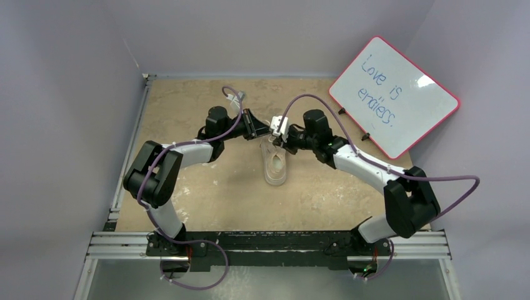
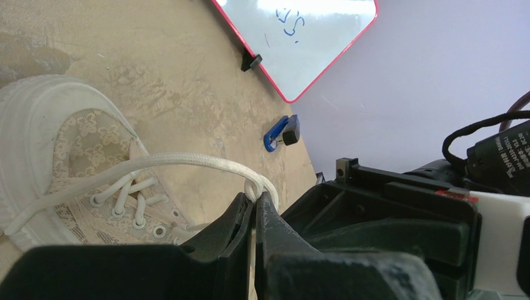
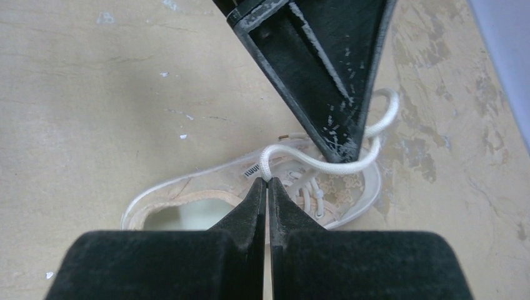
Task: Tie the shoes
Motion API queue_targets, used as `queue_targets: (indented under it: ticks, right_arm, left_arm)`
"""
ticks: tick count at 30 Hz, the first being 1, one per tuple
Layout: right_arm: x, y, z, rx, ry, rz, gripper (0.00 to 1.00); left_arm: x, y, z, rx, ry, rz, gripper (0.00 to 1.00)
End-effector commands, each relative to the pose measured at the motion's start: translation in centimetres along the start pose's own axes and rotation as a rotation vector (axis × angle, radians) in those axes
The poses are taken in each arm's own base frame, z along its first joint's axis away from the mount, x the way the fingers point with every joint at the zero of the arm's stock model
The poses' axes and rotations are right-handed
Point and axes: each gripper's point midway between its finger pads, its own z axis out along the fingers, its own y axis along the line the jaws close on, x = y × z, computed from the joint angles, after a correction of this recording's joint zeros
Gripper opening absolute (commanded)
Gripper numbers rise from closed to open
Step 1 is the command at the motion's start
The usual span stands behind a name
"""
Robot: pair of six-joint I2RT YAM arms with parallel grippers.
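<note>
One cream canvas low-top sneaker (image 1: 275,164) with pale rubber sole, lying on the tan table (image 1: 206,187) just below both sets of jaws. Left gripper (image 2: 255,201): jaws pinched together on the long cream lace (image 2: 187,159). Right gripper (image 3: 267,186): jaws likewise closed on that lace, lifted above the eyelets. Grippers close beside each other.

Cream sneaker (image 2: 37,119), cream laces (image 2: 187,159); blue stapler (image 2: 273,135).

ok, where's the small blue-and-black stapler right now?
Left wrist view: the small blue-and-black stapler lies on the tan tabletop beside the purple wall, just below the red-framed whiteboard, right of the cream canvas sneaker in frame.
</note>
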Motion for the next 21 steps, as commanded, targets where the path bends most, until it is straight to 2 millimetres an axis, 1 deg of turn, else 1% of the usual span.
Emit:
queue_targets:
  ticks: [1, 4, 8, 10, 14, 16, 17, 18, 21]
  right_arm:
    - [-0.7, -0.9, 1.0, 0.072, 0.0, -0.084, 0.0]
    - [-0.4, -0.9, 1.7, 0.101, 0.032, -0.12, 0.0]
    - [1.0, -1.6, 2.0, 0.177, 0.113, -0.13, 0.0]
    - [1.7, -2.3, 1.7, 0.232, 0.146, -0.116, 0.0]
    - [2.2, -3.2, 0.7, 0.317, 0.179, -0.094, 0.0]
    - [3.1, -3.5, 0.4, 0.342, 0.23, -0.088, 0.0]
    - [3.6, -3.4, 0.2, 0.346, 0.244, -0.087, 0.0]
    - [3.6, -3.2, 0.1, 0.342, 0.237, -0.088, 0.0]
    - [2.8, -2.0, 0.4, 0.291, 0.181, -0.084, 0.0]
  left_arm:
    - [-1.4, -1.2, 0.2, 0.035, -0.025, 0.019, 0.0]
    - [-1.2, -1.0, 0.0, 0.028, -0.025, 0.016, 0.0]
    - [-0.9, -0.4, 0.0, 0.004, -0.018, 0.01, 0.0]
    - [-0.7, 0.1, 0.0, -0.013, -0.012, 0.008, 0.0]
    - [-0.4, 0.6, -0.2, -0.032, -0.009, 0.001, 0.0]
    - [-0.2, 0.7, -0.2, -0.034, -0.008, -0.002, 0.0]
    - [-0.2, 0.7, -0.3, -0.035, -0.009, -0.002, 0.0]
    - [-0.2, 0.7, -0.3, -0.034, -0.01, -0.002, 0.0]
    - [-0.2, 0.5, -0.3, -0.027, -0.013, -0.007, 0.0]
